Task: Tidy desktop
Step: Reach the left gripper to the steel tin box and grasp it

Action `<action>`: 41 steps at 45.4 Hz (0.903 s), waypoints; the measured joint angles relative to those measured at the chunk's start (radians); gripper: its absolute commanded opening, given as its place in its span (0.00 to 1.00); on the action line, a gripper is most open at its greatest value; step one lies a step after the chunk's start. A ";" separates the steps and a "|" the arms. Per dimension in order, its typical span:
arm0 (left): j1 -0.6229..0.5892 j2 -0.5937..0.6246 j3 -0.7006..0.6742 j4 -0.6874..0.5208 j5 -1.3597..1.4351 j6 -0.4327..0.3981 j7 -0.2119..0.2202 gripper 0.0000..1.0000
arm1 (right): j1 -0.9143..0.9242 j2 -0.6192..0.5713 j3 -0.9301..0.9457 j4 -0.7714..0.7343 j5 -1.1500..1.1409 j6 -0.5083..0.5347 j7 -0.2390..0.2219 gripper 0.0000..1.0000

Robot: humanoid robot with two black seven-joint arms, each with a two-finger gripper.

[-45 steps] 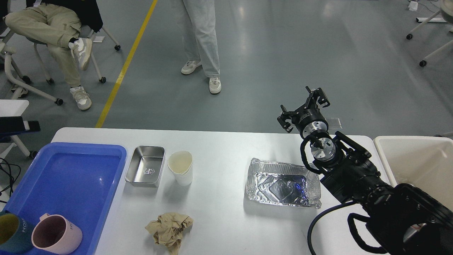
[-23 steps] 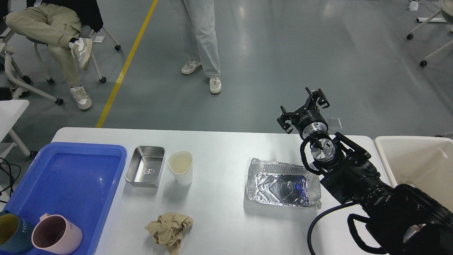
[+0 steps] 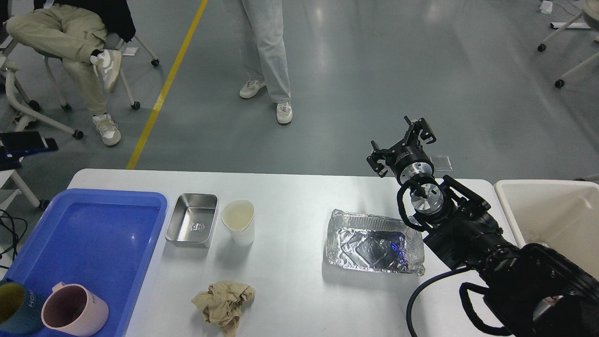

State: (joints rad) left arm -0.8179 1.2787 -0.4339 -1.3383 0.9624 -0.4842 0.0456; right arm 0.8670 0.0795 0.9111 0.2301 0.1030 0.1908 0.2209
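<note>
The white-grey desktop (image 3: pixel 290 281) fills the lower part of the head view. On it lie a crumpled foil tray (image 3: pixel 374 242), a white paper cup (image 3: pixel 239 221), a small steel tin (image 3: pixel 193 220) and a crumpled brown paper wad (image 3: pixel 223 299). My right gripper (image 3: pixel 401 145) is open and empty, raised above the table's far edge, beyond the foil tray. My left gripper shows at the left edge; the arm is out of view.
A blue plastic tray (image 3: pixel 93 243) at the left holds a pink mug (image 3: pixel 75 310) and a dark teal mug (image 3: pixel 13 306). A cream bin (image 3: pixel 552 220) stands at the right. People stand and sit beyond the table, and a small white table (image 3: pixel 7 175) shows at the left edge.
My right arm has stayed almost still. The small white table at the left edge has stayed put, and my left gripper in front of it has moved.
</note>
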 measured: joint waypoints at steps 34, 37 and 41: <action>-0.014 -0.547 0.213 0.402 0.085 0.206 0.013 0.88 | -0.004 0.005 0.003 0.000 -0.041 -0.004 0.000 1.00; -0.014 -0.577 0.235 0.429 0.085 0.211 0.022 0.88 | -0.005 0.004 0.003 0.000 -0.041 -0.004 0.000 1.00; -0.015 -0.613 0.275 0.462 0.085 0.236 0.029 0.88 | -0.009 0.003 0.003 0.000 -0.041 -0.004 0.000 1.00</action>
State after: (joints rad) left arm -0.8325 0.6654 -0.1585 -0.8765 1.0476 -0.2484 0.0749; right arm 0.8583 0.0823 0.9138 0.2299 0.0620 0.1871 0.2209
